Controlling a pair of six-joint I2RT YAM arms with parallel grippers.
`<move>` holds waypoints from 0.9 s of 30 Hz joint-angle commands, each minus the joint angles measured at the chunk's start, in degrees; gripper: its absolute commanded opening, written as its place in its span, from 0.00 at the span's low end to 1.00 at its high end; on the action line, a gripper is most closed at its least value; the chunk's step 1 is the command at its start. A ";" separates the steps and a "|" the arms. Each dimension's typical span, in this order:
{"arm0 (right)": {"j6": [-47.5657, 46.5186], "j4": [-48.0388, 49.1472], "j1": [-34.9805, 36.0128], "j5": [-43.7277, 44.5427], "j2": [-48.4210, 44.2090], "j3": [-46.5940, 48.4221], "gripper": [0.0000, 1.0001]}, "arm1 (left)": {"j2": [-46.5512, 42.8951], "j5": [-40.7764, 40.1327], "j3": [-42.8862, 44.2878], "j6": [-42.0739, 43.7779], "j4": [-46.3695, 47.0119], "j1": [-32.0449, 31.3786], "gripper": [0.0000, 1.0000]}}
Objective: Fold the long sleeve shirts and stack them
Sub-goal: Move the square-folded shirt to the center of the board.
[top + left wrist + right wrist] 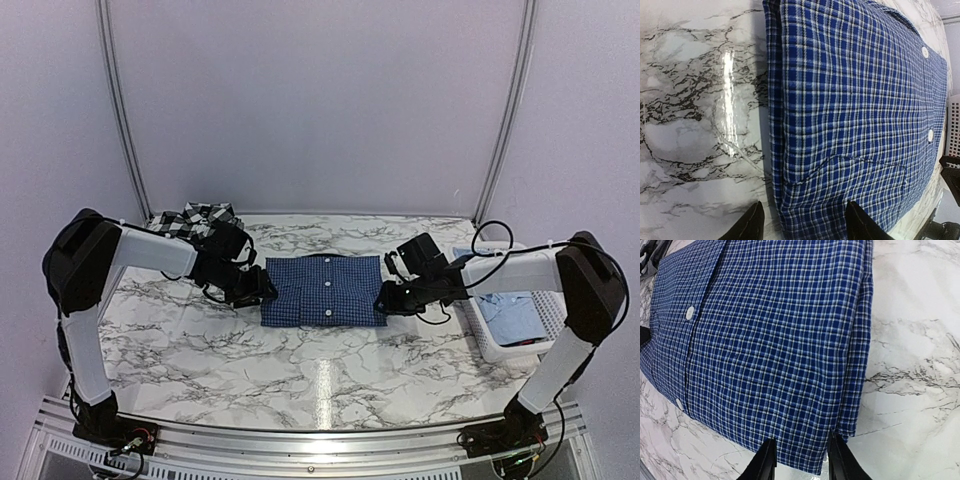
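A dark blue checked shirt [325,290] lies folded into a rectangle in the middle of the marble table, buttons up. My left gripper [262,290] hovers at its left edge and is open. In the left wrist view the fingers [756,220] straddle an edge of the shirt [855,100], one over bare marble, one over cloth. My right gripper [385,298] is at the shirt's right edge, open. In the right wrist view its tips [801,439] stand either side of the flat corner of the shirt [770,340]. A black-and-white plaid shirt [195,218] lies crumpled at the back left. A pale blue shirt [515,315] sits in the basket.
A white slatted basket [490,345] stands at the right edge of the table, beside my right arm. Bare marble [300,370] stretches in front of the folded shirt. Metal frame poles [120,110] rise at the back corners.
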 commanded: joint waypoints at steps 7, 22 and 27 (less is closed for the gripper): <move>-0.67 -0.40 -1.85 3.56 1.39 3.54 0.34 | 6.45 -8.74 5.88 2.63 -9.79 -1.44 0.57; -2.80 1.88 -3.91 2.99 9.06 7.64 0.34 | 11.37 -10.74 10.67 1.48 -12.73 -2.45 0.45; -2.96 2.06 -3.94 3.20 9.32 7.41 0.34 | 11.99 -9.13 11.53 0.24 -12.17 -2.61 0.39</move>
